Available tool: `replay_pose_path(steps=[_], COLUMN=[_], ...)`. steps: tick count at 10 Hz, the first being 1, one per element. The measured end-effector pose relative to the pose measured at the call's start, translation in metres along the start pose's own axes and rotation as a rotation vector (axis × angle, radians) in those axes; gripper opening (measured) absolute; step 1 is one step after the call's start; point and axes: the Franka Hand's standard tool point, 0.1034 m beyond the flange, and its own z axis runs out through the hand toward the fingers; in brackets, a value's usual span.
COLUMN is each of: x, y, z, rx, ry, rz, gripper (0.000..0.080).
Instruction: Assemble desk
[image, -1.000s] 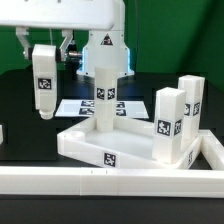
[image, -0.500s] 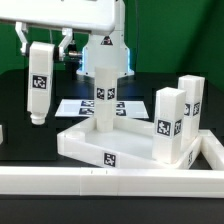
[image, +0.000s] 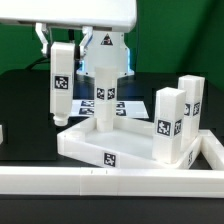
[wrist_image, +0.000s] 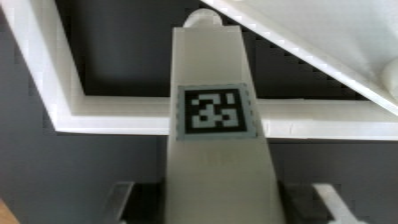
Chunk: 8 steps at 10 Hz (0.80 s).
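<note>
Black table, green backdrop. Our gripper (image: 62, 42) is pinching a leg (image: 62, 84) upright above the desk slab (image: 100, 143), near its left corner, we guess to line it up with a socket. Three legs already stand there.

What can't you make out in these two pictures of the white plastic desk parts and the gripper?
- Gripper: the fingertips are hidden behind the held white square post leg in the wrist view; in the exterior view it is cut off by the top edge.
- Socket under the upright white post on the white rimmed desk slab: hidden by the post.
- Black-and-white tags: patterns too small to read in the exterior view.
</note>
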Motion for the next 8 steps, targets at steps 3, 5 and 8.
replay_pose_path(steps=[3, 5, 8], x=[-0.002, -0.012, -0.019], y=[-0.001, -0.013, -0.016], z=[0.001, 0.005, 0.009], rx=[0.000, -0.004, -0.003], ry=[-0.004, 0.004, -0.010], rz=[-0.001, -0.006, -0.012], gripper=[0.0289, 0.0289, 0.0289])
